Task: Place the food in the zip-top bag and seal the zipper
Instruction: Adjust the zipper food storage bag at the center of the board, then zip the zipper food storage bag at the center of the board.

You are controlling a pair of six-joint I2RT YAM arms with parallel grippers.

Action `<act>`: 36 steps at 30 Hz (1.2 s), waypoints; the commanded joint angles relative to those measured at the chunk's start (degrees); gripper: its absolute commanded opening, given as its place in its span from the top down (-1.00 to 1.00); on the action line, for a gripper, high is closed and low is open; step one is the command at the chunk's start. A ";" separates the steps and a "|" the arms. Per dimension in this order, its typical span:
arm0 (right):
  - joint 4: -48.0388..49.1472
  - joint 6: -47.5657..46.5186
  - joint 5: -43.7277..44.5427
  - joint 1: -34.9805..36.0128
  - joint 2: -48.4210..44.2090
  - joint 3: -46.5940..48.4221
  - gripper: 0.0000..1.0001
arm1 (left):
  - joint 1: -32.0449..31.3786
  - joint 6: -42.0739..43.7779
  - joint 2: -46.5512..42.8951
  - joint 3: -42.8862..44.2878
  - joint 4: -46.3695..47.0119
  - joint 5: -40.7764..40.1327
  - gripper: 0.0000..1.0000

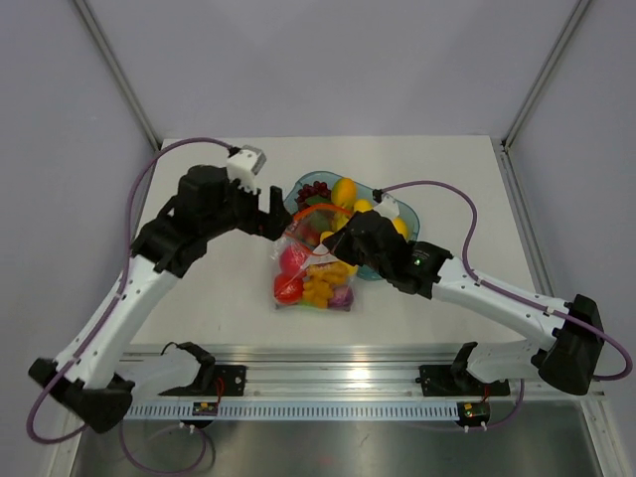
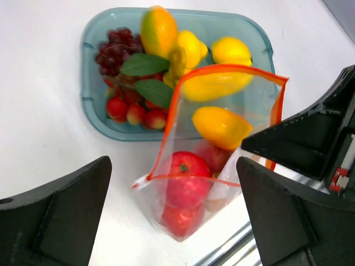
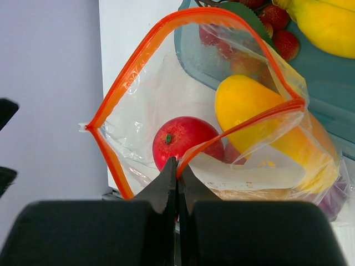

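Observation:
The clear zip-top bag (image 1: pixel 313 278) stands open on the table, its mouth facing the tray. Inside are a red apple (image 3: pixel 183 138), a yellow fruit (image 3: pixel 249 105) and more food, orange and purple pieces (image 1: pixel 328 293). My right gripper (image 3: pixel 177 166) is shut on the near side of the orange-red zipper (image 3: pixel 138 61) and holds the mouth up; it also shows in the top view (image 1: pixel 333 237). My left gripper (image 2: pixel 172 210) is open and empty, just left of the bag (image 2: pixel 222 111), its fingers (image 2: pixel 55 221) wide apart. In the top view it (image 1: pixel 278 221) hovers beside the bag's upper left corner.
The blue-tinted oval tray (image 1: pixel 401 211) lies right behind the bag and holds dark grapes (image 2: pixel 113 52), red strawberries, green leaves and yellow-orange fruits (image 2: pixel 158 30). The table's front rail (image 1: pixel 328 383) runs close below the bag.

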 commanded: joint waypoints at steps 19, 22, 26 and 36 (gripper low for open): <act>5.62 -3.30 -4.10 -0.51 -1.69 -2.49 1.00 | 14.73 -1.76 -26.29 -38.16 31.02 18.65 -0.78; 6.15 -3.13 -4.28 -0.51 -2.22 -3.11 1.00 | 17.10 -2.47 -26.30 -39.66 32.08 21.02 -0.58; 6.24 -3.30 -4.54 -0.43 -2.13 -3.20 1.00 | 18.17 -3.70 -24.89 -40.62 33.04 26.30 -0.46; 6.85 -3.22 -5.24 -0.42 -1.42 -2.59 1.00 | 18.35 -5.64 -19.79 -40.89 36.38 35.18 0.04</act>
